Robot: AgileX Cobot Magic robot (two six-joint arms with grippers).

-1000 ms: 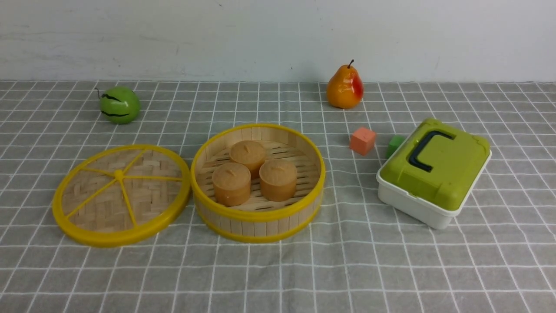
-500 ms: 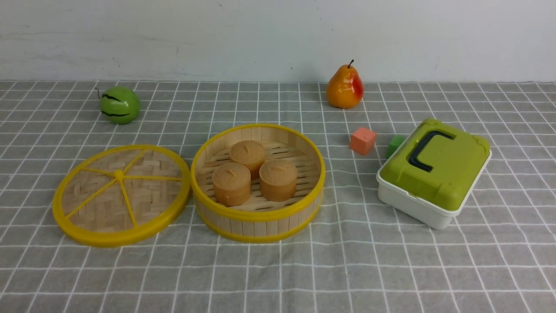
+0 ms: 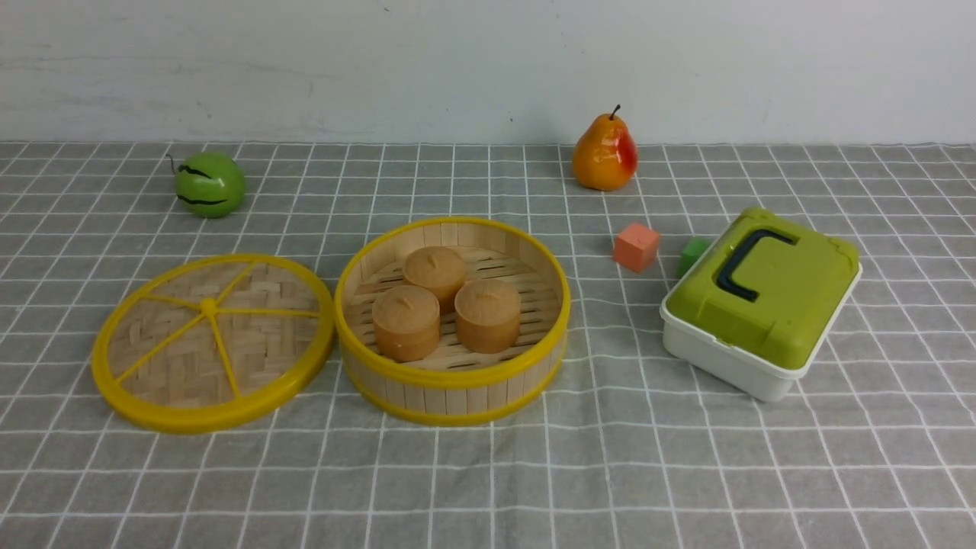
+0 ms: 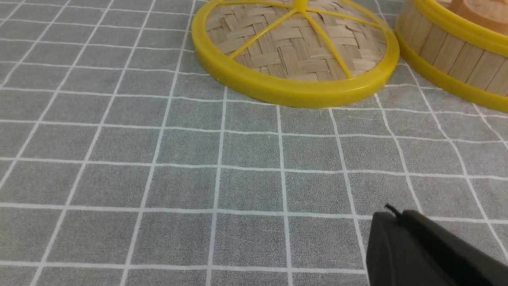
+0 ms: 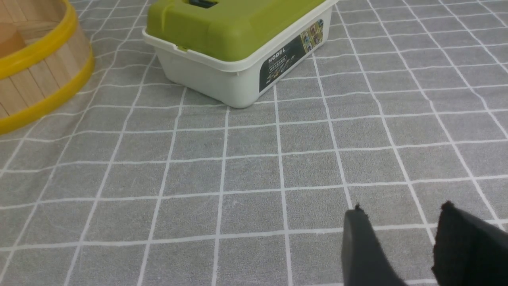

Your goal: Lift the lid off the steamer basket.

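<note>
The lid (image 3: 208,335) lies beside the steamer basket (image 3: 455,389); left gripper (image 4: 391,212) is clenched, right gripper (image 5: 402,207) is released

Lid (image 3: 207,309) yellow-rimmed, w/ prob. tan weave

A tabletop test setup, as in a lab, is showing here; the wider room is staying out of sight. Beyond both grippers, a grid-lined grey cloth (image 3: 488,473) is spreading toward a plain pale wall (image 3: 457,69). Farther from the grippers than the cloth's near part, a steamer basket (image 3: 454,396) is sharing it with coloured blocks (image 3: 637,248).
</note>
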